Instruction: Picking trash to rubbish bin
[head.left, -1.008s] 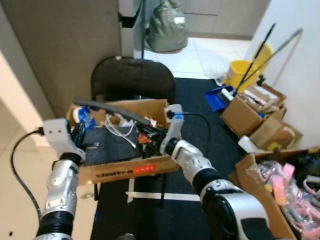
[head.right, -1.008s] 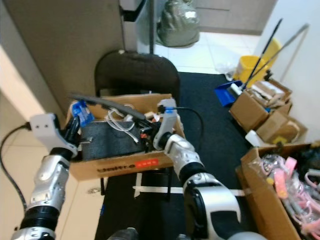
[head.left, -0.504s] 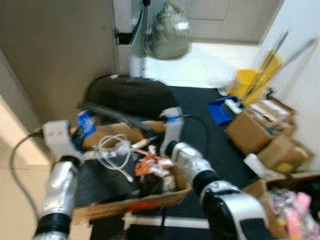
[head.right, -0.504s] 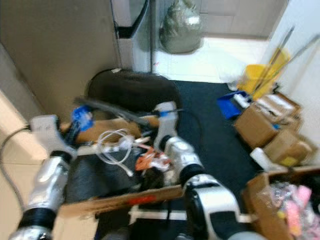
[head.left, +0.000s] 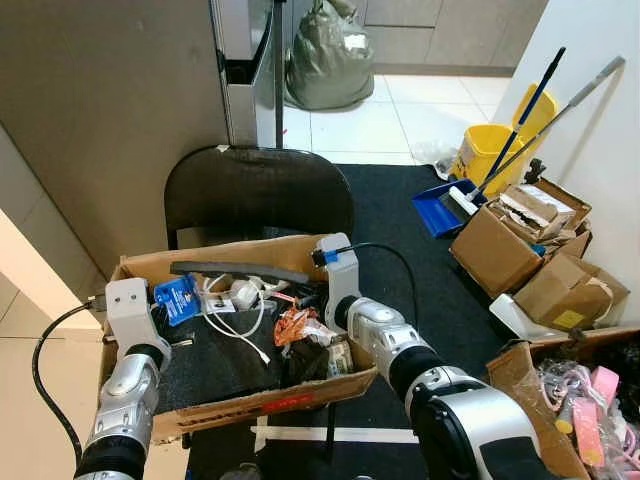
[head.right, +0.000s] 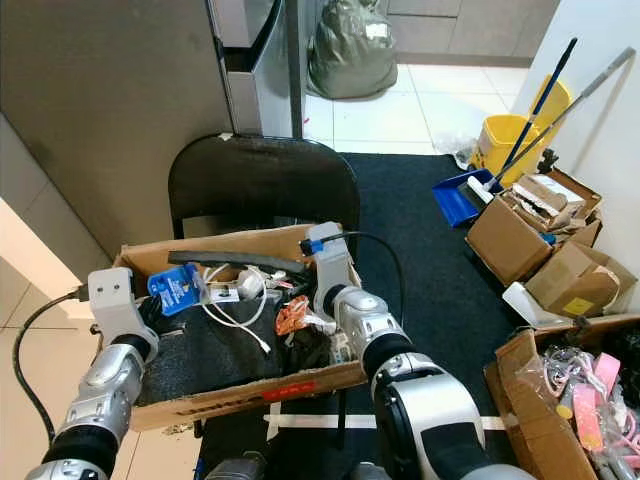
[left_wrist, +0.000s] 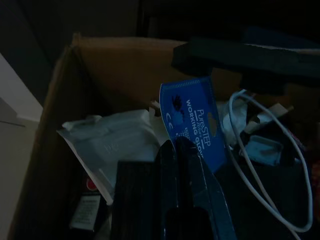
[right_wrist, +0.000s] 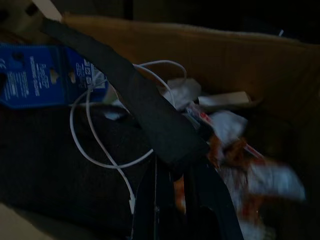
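A cardboard box full of trash rests on a black chair. My left gripper reaches in at the box's left end, its fingers shut on the lower edge of a blue glove packet. At the box's right end, my right gripper is shut on one end of a long black foam strip that runs along the back wall. White cable, orange wrappers and dark fabric lie in the box.
A grey-green rubbish bag stands on the tiles beyond the chair. A yellow mop bucket, blue dustpan and cardboard boxes crowd the right wall. A brown wall panel closes the left.
The whole view has shifted and sharpened after a blurred moment. The black strip now lies lower, along the box's back wall. Both grippers hold as before.
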